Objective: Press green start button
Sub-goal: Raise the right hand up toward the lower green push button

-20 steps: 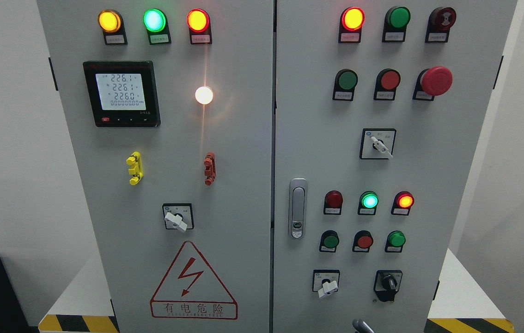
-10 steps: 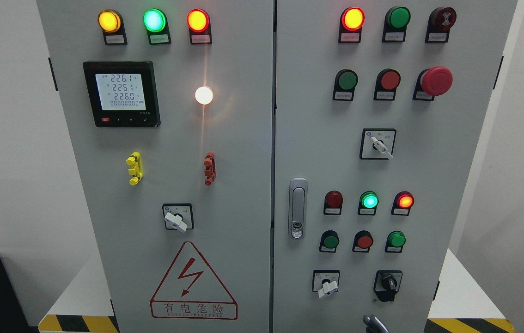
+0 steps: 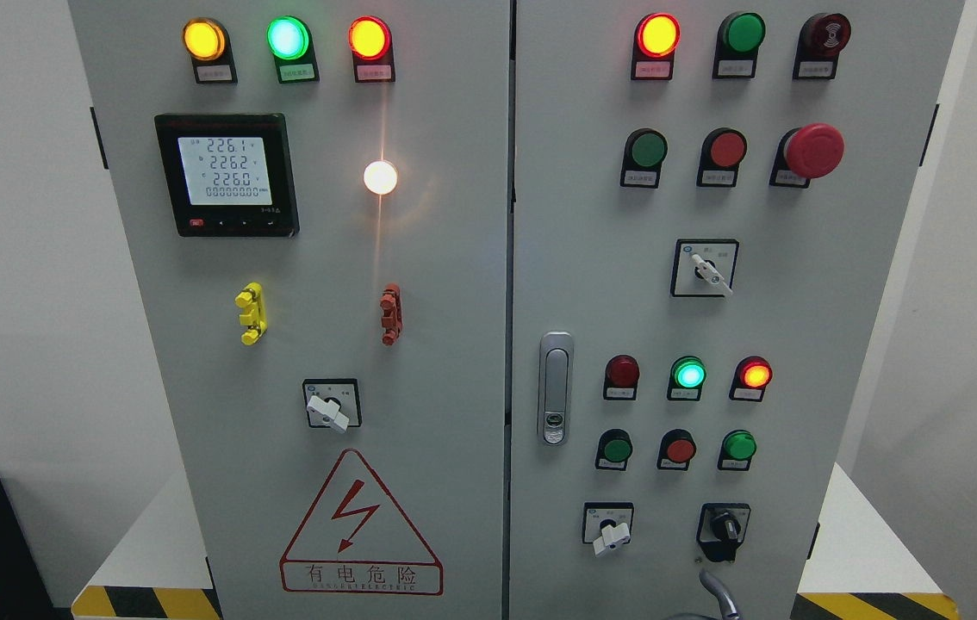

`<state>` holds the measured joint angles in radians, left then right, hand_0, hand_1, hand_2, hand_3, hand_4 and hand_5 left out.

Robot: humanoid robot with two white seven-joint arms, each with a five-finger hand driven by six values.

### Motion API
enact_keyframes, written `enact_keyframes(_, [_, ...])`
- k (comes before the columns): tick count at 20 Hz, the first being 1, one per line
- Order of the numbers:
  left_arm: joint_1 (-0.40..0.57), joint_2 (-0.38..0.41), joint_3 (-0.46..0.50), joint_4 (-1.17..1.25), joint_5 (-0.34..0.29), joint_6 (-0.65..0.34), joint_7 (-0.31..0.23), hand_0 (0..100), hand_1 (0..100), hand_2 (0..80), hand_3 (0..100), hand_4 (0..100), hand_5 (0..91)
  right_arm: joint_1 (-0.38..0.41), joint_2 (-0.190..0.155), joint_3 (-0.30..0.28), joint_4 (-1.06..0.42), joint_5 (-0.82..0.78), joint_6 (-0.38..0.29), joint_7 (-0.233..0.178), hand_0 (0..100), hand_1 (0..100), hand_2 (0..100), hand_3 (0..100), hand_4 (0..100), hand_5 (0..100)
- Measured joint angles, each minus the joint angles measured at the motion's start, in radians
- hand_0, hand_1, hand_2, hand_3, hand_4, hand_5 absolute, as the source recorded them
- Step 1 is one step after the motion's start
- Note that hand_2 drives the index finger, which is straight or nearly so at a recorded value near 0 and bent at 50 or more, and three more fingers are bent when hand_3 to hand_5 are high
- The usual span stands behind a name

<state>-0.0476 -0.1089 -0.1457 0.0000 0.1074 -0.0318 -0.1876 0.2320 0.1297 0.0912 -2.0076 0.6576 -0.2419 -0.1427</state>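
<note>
Green button unpressed; robot hand far below it (grip state unclear) could hit the neighbouring red button.

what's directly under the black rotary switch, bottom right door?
Under the black rotary switch a grey metallic finger of a robot hand rises from the bottom edge, over the cabinet door. The rest of the hand is out of frame; the panel behind it is covered.
</note>
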Motion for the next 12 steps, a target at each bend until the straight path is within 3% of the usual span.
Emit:
enact_keyframes(4, [0.000, 0.000, 0.000, 0.000, 0.000, 0.000, 0.000, 12, 56, 0.0, 0, 0, 0.0, -0.020, 0.001, 0.000, -0.001, 0.184, -0.001, -0.045, 26, 35, 0, 73, 82, 100])
enact_keyframes(12, [0.000, 0.000, 0.000, 0.000, 0.000, 0.000, -0.001, 12, 56, 0.0, 0, 0, 0.0, -0.086, 0.001, -0.002, 0.001, 0.455, 0.006, -0.106, 28, 29, 0, 82, 88, 100])
